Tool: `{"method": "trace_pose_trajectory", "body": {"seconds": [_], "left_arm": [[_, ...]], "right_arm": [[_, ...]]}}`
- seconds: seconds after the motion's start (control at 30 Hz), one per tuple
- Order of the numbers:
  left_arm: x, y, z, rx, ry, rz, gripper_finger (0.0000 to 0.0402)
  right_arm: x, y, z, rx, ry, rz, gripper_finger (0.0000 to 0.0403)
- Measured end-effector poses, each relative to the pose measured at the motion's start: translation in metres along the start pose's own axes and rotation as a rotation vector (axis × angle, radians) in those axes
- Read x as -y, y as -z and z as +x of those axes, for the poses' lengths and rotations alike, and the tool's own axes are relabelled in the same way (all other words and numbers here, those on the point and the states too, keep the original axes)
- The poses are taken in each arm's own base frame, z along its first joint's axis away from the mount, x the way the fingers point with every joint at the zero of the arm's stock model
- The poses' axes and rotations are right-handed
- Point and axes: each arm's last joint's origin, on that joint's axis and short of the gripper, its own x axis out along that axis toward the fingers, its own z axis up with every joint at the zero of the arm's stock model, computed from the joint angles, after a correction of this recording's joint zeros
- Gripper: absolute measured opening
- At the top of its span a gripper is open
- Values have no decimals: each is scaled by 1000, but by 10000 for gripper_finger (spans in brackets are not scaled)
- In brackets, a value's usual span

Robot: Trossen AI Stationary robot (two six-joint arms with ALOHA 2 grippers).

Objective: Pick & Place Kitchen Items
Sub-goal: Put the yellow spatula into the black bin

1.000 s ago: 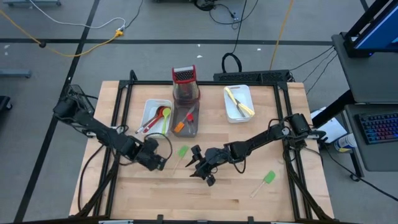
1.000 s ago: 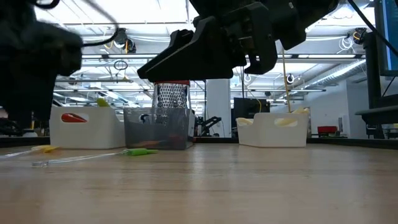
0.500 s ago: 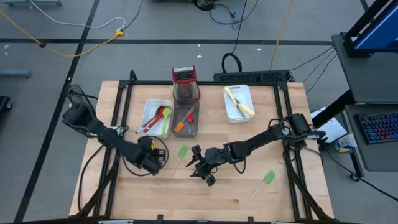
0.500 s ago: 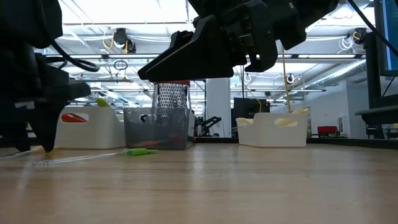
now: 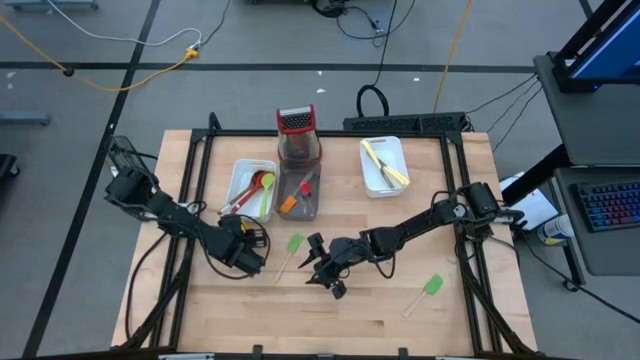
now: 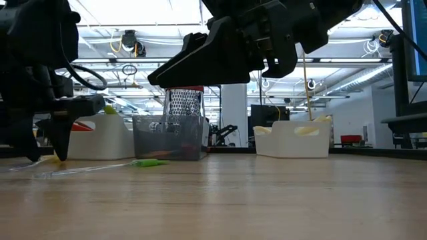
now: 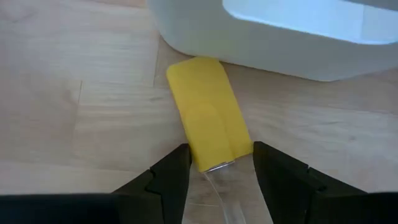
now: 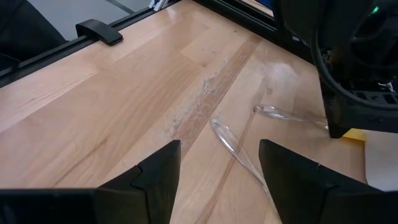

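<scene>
Left gripper [image 7: 216, 169] hangs open astride the yellow spatula [image 7: 208, 129], just beside the white tray [image 7: 273, 37]; right gripper [image 5: 325, 273] waits open, empty, mid-table

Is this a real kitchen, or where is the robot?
Probably not a kitchen: it looks like a robot lab or workshop. The wooden table stands on a bare grey floor with loose cables across it, a computer keyboard sits beside it, and the low view shows a big hall with ceiling lights.
</scene>
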Motion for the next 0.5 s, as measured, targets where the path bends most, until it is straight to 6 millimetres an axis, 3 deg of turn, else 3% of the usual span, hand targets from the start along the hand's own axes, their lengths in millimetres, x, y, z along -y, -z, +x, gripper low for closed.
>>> {"method": "trace_pose_trajectory", "body": {"seconds": [0.23,0.5], "left_arm": [[-1,-1,0,7,-17,39,173],[-7,-3,3,24,-53,124,79]], "right_arm": [[0,0,0,0,0,0,210],[0,0,0,0,0,0,208]]}}
